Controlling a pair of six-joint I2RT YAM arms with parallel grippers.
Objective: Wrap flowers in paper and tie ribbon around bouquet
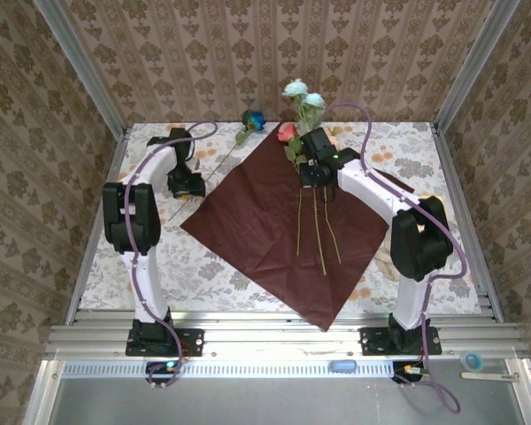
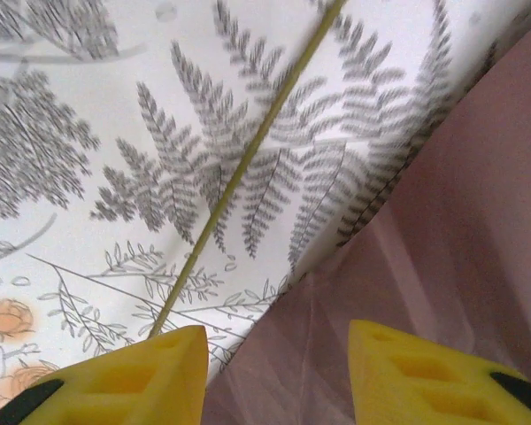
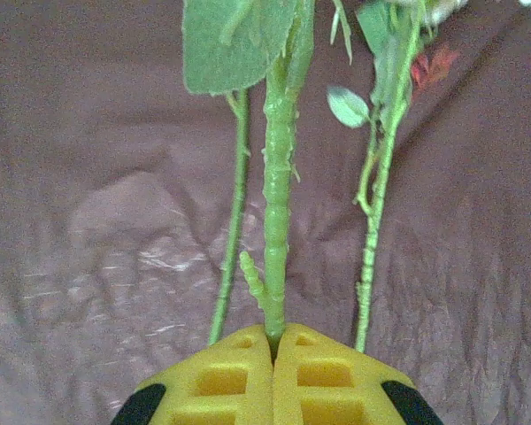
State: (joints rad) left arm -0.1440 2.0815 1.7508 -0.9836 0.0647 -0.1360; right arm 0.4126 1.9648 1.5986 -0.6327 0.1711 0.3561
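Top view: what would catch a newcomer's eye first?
The dark red paper lies as a diamond mid-table. The right gripper is shut on one stem of the flowers at its far corner; a blue flower lies apart on the tablecloth, just left of that corner.

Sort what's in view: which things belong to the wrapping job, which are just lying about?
Job: dark red paper sheet; three green-stemmed artificial flowers on it, one pinched by the right end effector; blue-headed flower beside the paper.
Lying about: small pale blue ring and small blue oblong piece on the near metal ledge.
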